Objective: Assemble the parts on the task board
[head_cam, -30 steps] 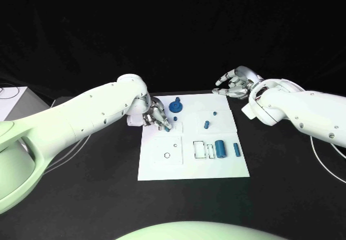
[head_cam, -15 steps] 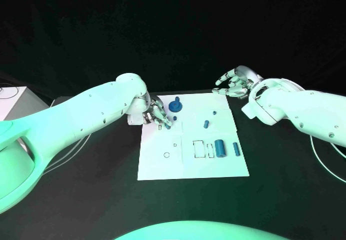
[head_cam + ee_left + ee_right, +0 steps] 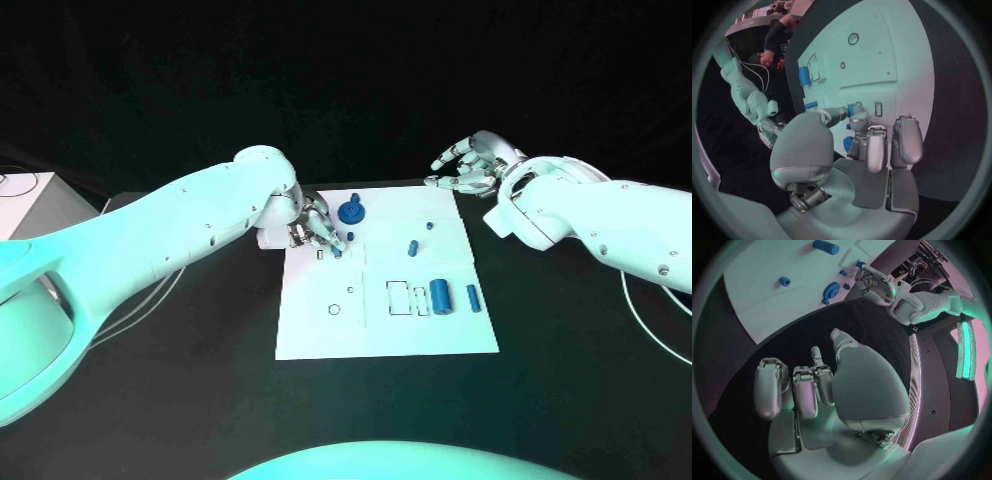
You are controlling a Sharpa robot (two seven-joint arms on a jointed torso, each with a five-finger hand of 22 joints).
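Now you are looking at the flat white task board (image 3: 387,340) lying mid-table, with smooth blue parts resting on it: a round gear-like piece (image 3: 353,212) near its far edge and a fat cylinder (image 3: 441,297) lying beside rectangular outlines. Your left hand (image 3: 312,229) is pinching a small blue peg (image 3: 336,250) over the board's left side; the left wrist view is showing that peg (image 3: 856,109) between the fingertips. Your right hand (image 3: 469,165) is hovering off the far corner, its fingers loosely spread and holding nothing.
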